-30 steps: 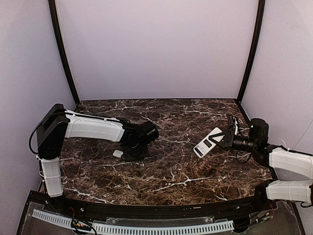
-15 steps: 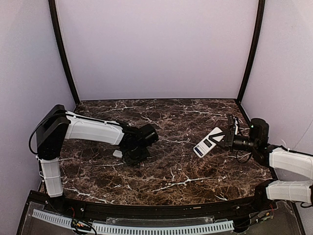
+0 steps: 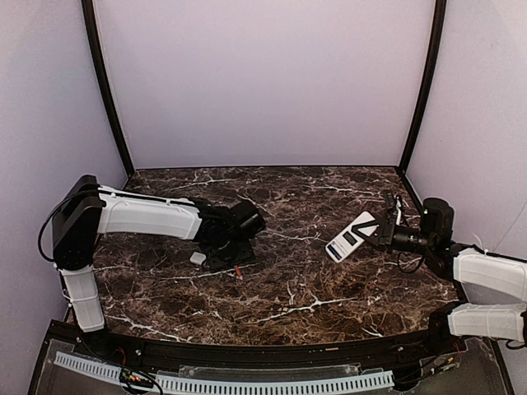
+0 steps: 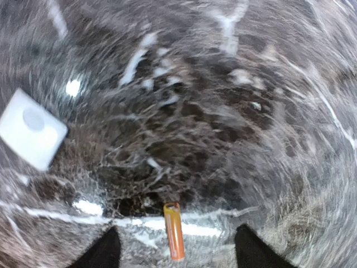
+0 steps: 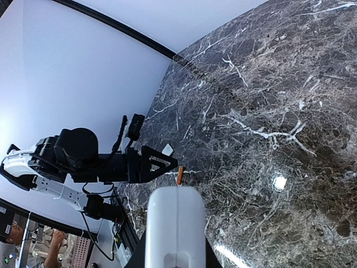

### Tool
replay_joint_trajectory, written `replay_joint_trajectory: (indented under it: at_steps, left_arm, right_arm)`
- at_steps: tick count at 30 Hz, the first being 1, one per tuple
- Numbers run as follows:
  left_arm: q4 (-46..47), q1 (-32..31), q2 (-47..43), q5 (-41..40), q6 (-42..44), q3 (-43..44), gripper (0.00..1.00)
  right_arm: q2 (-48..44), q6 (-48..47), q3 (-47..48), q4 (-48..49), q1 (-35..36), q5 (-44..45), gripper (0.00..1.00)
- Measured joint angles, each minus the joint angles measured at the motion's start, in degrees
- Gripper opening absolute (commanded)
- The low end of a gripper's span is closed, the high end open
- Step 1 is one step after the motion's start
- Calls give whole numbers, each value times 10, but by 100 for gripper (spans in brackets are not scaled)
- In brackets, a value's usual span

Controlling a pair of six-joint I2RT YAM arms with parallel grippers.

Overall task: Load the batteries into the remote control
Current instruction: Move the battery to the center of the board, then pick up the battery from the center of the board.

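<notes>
An orange battery (image 4: 174, 231) lies on the marble table, between the spread fingers of my left gripper (image 4: 179, 248), which is open and touches nothing. From above, the battery (image 3: 237, 271) is a small orange mark just in front of the left gripper (image 3: 233, 257). My right gripper (image 3: 380, 233) is shut on the white remote control (image 3: 352, 238) and holds it tilted above the table's right side. In the right wrist view the remote's plain white back (image 5: 174, 223) fills the lower centre, and the battery (image 5: 179, 175) shows beyond its tip.
A small white square piece (image 4: 30, 128) lies flat on the table to the left of the left gripper, and shows from above as a white piece (image 3: 198, 257). Lilac walls close the table on three sides. A black rail (image 3: 272, 350) runs along the near edge.
My left gripper has gone from shut to open, and the orange battery now lies free on the table. The left arm has shifted slightly left. The right arm and remote have not moved.
</notes>
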Motion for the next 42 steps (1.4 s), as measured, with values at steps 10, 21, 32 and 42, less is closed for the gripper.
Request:
replay_joint_trajectory:
  at_steps: [10, 21, 32, 42]
  left_arm:
    - [139, 16, -201, -7, 501, -32, 99]
    - [111, 26, -202, 72, 1026, -104, 91]
    - [-17, 53, -95, 211, 1260, -15, 68]
    - [-92, 53, 18, 211, 1340, 59, 61]
  right_arm:
    - [6, 26, -2, 64, 12, 31, 0]
    - [47, 30, -2, 105, 39, 48, 0]
    - [72, 35, -2, 130, 53, 47, 0]
    - [77, 35, -2, 130, 53, 45, 0]
